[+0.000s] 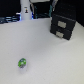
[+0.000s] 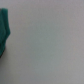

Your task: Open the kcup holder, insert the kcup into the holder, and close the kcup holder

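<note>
The pale, off-white flat bench (image 1: 45,55) fills most of the exterior view, its surface plain and matte. Toward its far edge, on the exterior view's right, stands the black boxy kcup holder (image 1: 63,22) with grey rectangular front panels — two panels show, one above the other, both lying flush with the black body, so the drawers look shut. The holder sits turned at an angle, one corner pointing toward the near edge of the bench. No brand or lettering can be read on it; the picture is too soft for that.

Near the far edge, toward the exterior view's left, a white bottle-shaped object (image 1: 25,11) stands upright with a small black mark on its upper part; whether that mark is writing cannot be told. It stands well apart from the holder.

The tiny rounded green kcup (image 1: 22,63), flecked with bluish and pale specks, lies alone on the bench close to the near edge, on the exterior view's left — well apart from the holder, with nothing touching it.

The wrist view shows blurred pale surface and a dark teal shape (image 2: 4,31) at one border, a finger of the pincer. Too little of the pincer shows, so I cannot tell whether it is released or clenched.
</note>
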Controlling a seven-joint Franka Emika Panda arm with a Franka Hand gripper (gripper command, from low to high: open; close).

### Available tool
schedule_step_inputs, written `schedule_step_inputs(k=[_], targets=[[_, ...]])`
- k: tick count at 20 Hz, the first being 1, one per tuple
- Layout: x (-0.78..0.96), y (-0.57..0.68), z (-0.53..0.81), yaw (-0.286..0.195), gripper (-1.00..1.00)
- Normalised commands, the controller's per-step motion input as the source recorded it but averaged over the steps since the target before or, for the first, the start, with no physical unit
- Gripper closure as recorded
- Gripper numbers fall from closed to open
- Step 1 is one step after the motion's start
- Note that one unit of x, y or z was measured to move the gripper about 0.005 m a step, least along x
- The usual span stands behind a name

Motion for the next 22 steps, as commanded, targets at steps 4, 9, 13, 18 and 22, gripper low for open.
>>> schedule_step_inputs(k=[4, 9, 13, 18, 22], targets=[[-0.23, 0.53, 0.15, -0.124, -1.0], [-0.25, 0.71, 0.07, -0.154, -1.0], [-0.21, 0.74, 0.01, -0.165, -1.0], [-0.27, 0.76, -0.06, -0.148, -1.0], [-0.32, 0.74, -0.13, -0.143, -1.0]])
